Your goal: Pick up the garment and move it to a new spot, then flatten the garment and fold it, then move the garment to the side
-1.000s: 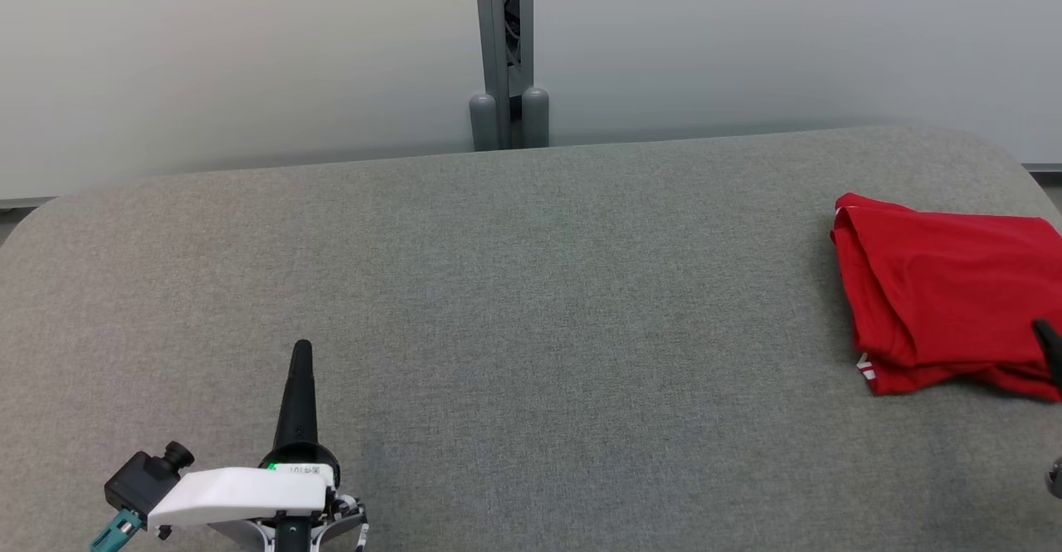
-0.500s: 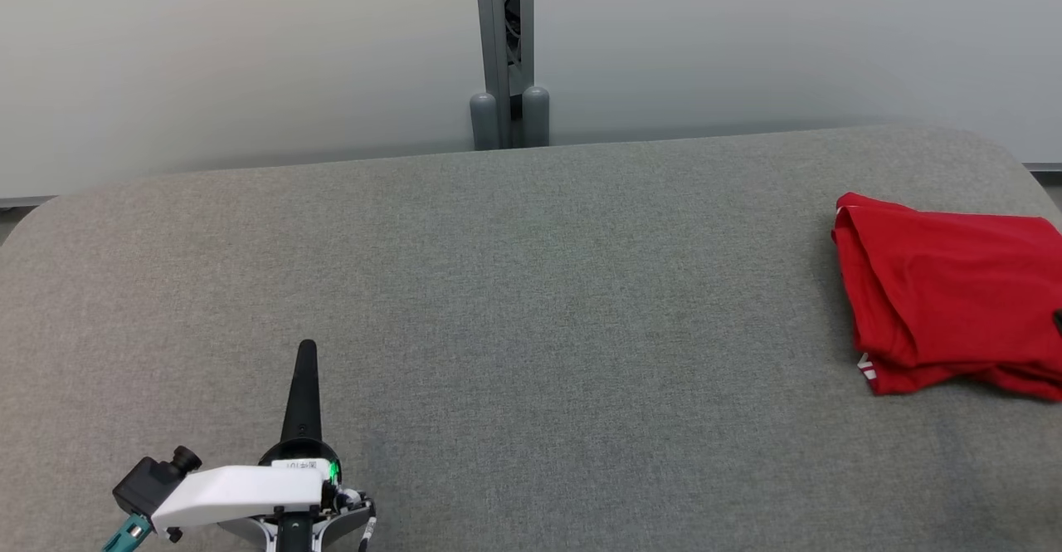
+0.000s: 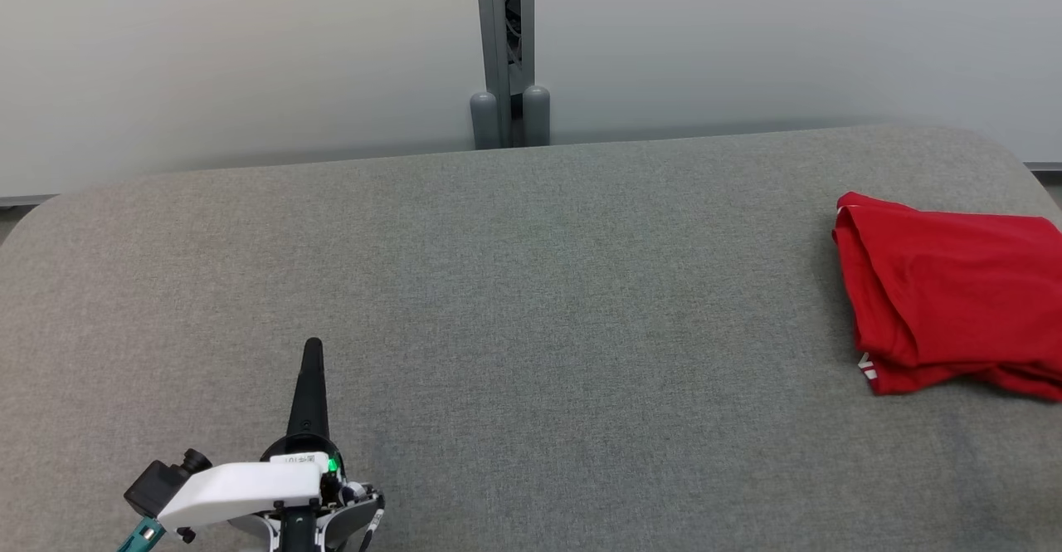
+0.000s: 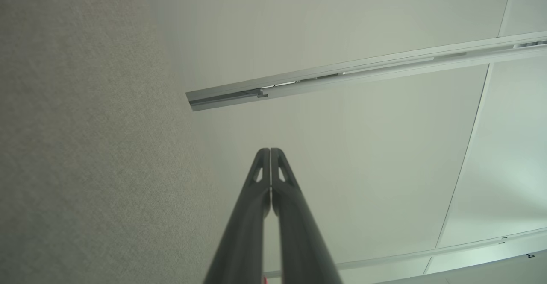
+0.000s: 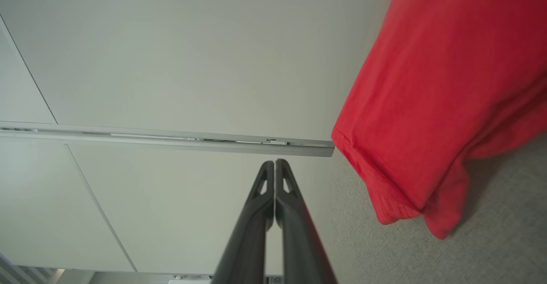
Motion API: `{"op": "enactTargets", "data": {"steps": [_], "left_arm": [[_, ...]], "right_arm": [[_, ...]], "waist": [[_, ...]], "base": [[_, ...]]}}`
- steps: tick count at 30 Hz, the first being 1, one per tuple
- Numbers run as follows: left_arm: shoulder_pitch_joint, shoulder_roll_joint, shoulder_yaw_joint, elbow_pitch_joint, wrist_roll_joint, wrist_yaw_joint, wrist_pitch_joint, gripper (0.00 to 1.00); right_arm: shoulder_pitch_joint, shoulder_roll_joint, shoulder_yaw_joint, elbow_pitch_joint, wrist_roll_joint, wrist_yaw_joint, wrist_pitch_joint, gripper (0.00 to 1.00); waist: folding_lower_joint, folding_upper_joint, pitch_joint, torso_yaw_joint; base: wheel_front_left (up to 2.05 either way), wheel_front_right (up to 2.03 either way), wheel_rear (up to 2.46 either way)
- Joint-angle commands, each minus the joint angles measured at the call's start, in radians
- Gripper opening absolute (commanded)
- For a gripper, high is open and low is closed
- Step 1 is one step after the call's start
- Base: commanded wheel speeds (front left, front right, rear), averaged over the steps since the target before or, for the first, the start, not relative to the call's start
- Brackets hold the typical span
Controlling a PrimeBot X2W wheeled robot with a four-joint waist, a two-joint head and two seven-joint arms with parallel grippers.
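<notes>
Carrier: grey fabric-covered desk with rounded corners (image 3: 531, 286), set against pale wall panels (image 3: 249, 54).
Task item: red folded fabric garment (image 3: 946, 295) lies flat at the desk's right edge, toward the far right corner. Its right side runs past the head view's border.
Garment detail: layers stacked, with a small white mark (image 3: 865, 365) at the near left corner.
Left gripper (image 3: 313, 349): near the desk's front edge, left of centre, fingers pointing at the far edge, well apart from the garment.
Left pincer state: fingers pressed together along their length in the left wrist view (image 4: 270, 151), nothing between them.
Right gripper (image 5: 274, 162): pincer closed tip to tip and empty. The garment's hem (image 5: 384, 198) is close beside it, not touching.
Background: grey upright post (image 3: 504, 46) at the middle of the far edge.
</notes>
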Motion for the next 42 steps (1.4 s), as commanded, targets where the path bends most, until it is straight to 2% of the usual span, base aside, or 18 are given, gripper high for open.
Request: {"op": "enactTargets", "data": {"steps": [1, 13, 42], "left_arm": [[-0.021, 0.004, -0.001, 0.001, -0.019, -0.006, -0.003, 0.0], [-0.027, -0.005, -0.009, 0.007, -0.1, -0.012, -0.007, 0.0], [-0.027, -0.005, -0.008, 0.006, -0.094, -0.011, -0.006, 0.0]], "right_arm": [[-0.014, -0.01, -0.012, 0.009, 0.023, 0.001, 0.013, 0.0], [-0.033, -0.02, -0.045, 0.037, 0.099, 0.001, 0.058, 0.0], [-0.029, -0.019, -0.042, 0.036, 0.095, 0.001, 0.054, 0.0]], "waist": [[0.0, 0.0, 0.0, 0.0], [0.0, 0.0, 0.001, 0.001], [0.0, 0.0, 0.001, 0.001]], "base": [[0.0, 0.0, 0.0], [0.0, 0.0, 0.0], [0.0, 0.0, 0.0]]}}
